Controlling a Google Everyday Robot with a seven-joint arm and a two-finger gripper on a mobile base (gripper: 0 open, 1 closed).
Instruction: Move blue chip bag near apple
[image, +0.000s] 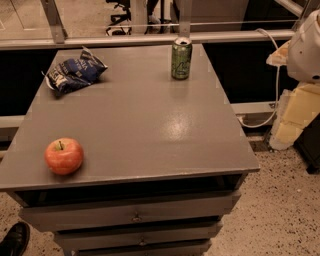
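The blue chip bag (75, 72) lies crinkled at the far left corner of the grey table (150, 120), dark navy with white lettering. The apple (64, 156), red-orange with a short stem, sits near the front left edge, well apart from the bag. My gripper is in view. It and a white rounded part of my arm (307, 47) show at the right edge of the camera view, off the table and above the floor.
A green soda can (181, 58) stands upright at the far right of the table. Drawers (135, 216) run below the tabletop. A black shoe (14, 239) is at the bottom left on the speckled floor. A railing and a white cable lie behind the table.
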